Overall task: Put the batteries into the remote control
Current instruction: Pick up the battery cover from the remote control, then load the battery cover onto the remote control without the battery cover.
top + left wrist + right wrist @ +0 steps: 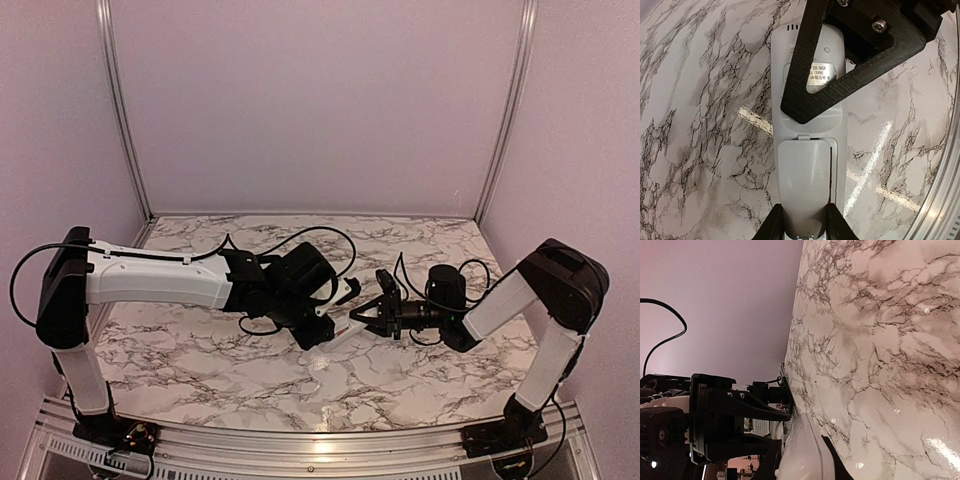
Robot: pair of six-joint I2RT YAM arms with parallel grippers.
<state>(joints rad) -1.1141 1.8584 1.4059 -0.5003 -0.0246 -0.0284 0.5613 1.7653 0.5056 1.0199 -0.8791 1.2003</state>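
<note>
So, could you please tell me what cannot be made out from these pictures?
Batteries: in no view; the cover on the remote control hides whether any sit inside (left wrist).
Button face: turned away from the left wrist camera; the left gripper and right gripper crowd it in the top view.
Label print: partly under the right gripper, left wrist.
Remote's length: cut off by the bottom edge, right wrist.

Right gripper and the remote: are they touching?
Touching. The left wrist view shows a finger of the right gripper lying flat on the remote, no gap; the right wrist view shows the remote clamped between its fingers.
</note>
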